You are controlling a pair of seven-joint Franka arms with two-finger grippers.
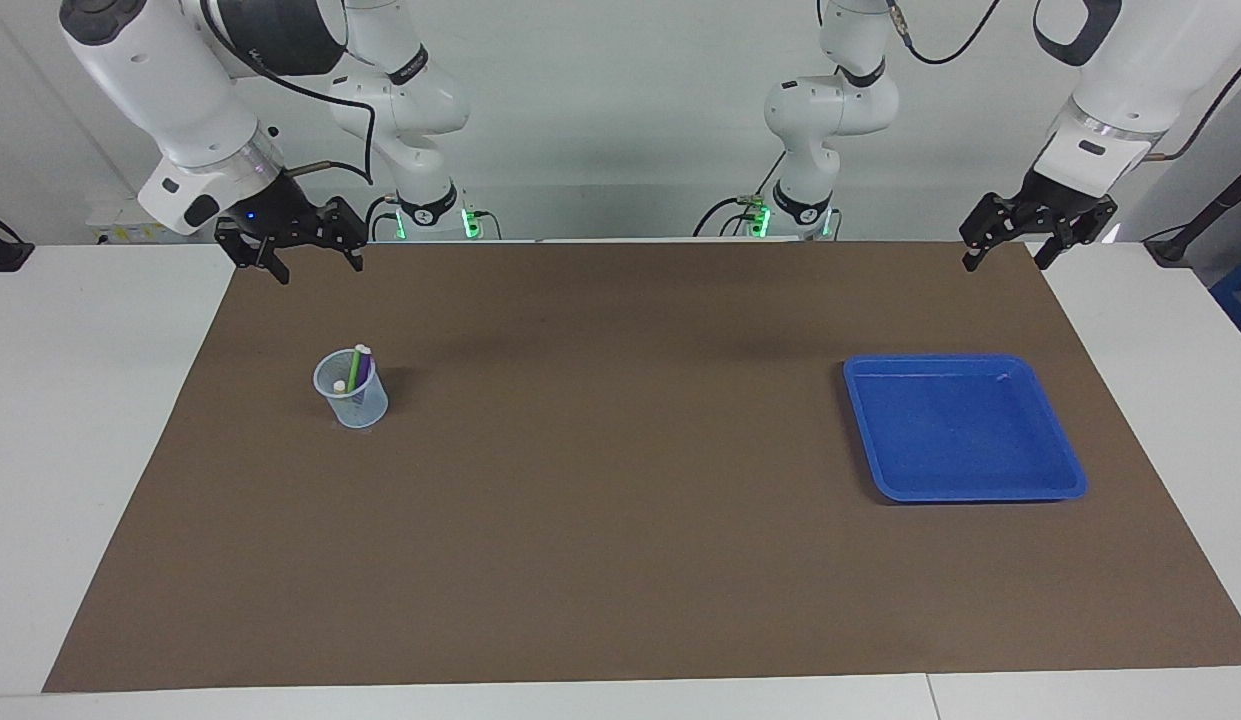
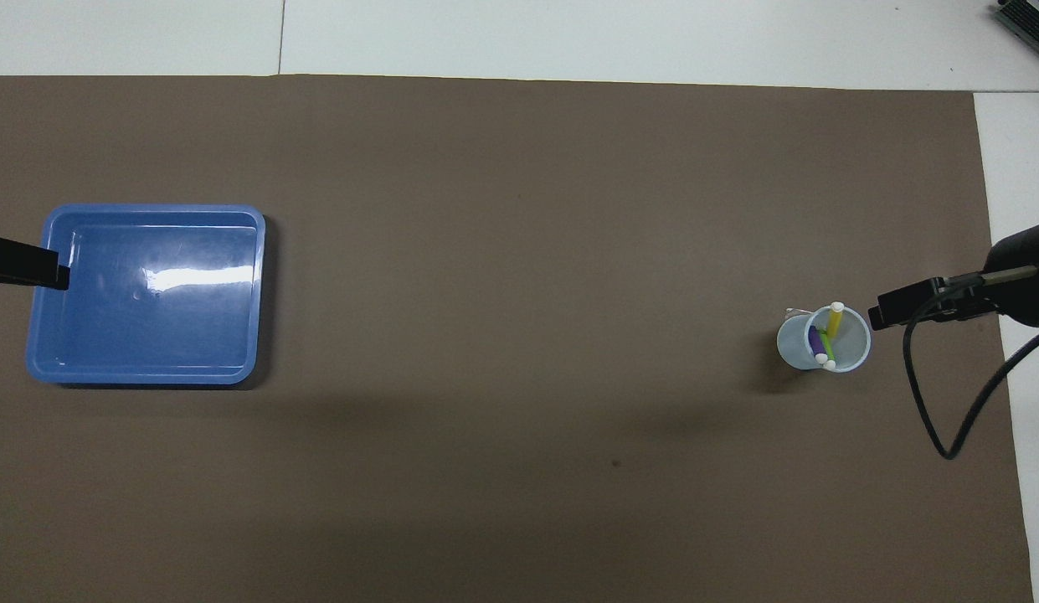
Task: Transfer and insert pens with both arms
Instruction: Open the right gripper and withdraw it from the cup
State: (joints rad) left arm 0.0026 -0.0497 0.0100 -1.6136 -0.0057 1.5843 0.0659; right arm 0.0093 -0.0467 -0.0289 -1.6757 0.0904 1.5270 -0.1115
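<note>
While the purple pen (image 2: 816, 339), green pen (image 2: 827, 347) and yellow pen (image 2: 835, 319) stand in a clear cup (image 1: 351, 389) near the bench's (image 1: 620, 560) right-arm end, the left pincer (image 1: 1009, 247) and right pincer (image 1: 303, 258) hang spread over the middle of its left and right ends.

Bright, even overhead light, sharp focus; white glare on the blue tray (image 2: 234, 293), soft shadows.

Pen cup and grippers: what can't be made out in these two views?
- Pens: lower ends hidden inside the cup; the facing view shows only their tips over its rim.
- Yellow pen: barely separable in the facing view, too small.
- Left gripper: cut off by the overhead view's edge, over the blue tray.
- Right gripper: seen from above, its height over the cup is unclear.
</note>
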